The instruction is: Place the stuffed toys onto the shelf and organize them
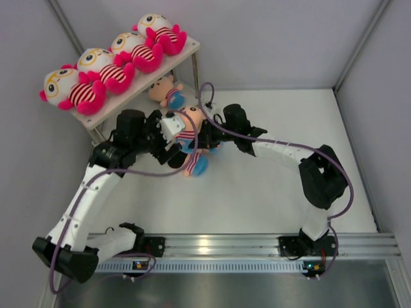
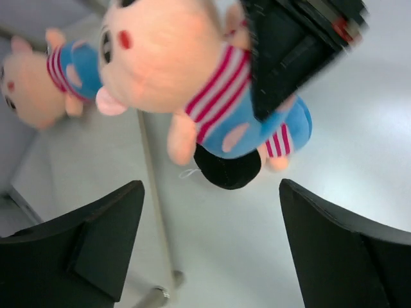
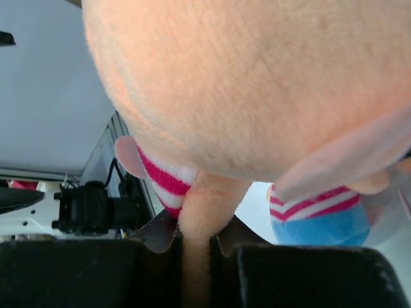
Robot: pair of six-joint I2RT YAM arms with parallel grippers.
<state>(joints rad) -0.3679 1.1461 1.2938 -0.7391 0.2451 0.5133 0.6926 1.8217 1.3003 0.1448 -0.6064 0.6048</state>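
Observation:
Several white-headed, pink-limbed toys (image 1: 96,67) lie in a row on the shelf's top board (image 1: 187,49) at the upper left. A peach-faced toy (image 1: 168,90) sits below that board's right end. My right gripper (image 1: 209,131) is shut on the arm (image 3: 200,218) of another peach-faced toy (image 1: 188,125), whose head (image 3: 257,83) fills the right wrist view. It hangs above the table in the left wrist view (image 2: 192,70). My left gripper (image 2: 212,192) is open and empty just to the left of it. A third toy's blue pants (image 1: 199,165) show underneath.
A thin metal shelf leg (image 2: 151,173) runs down between my left fingers (image 2: 96,237) to its foot on the white table (image 1: 276,192). Grey walls enclose the table on three sides. The arm bases sit on a rail (image 1: 257,247) at the near edge.

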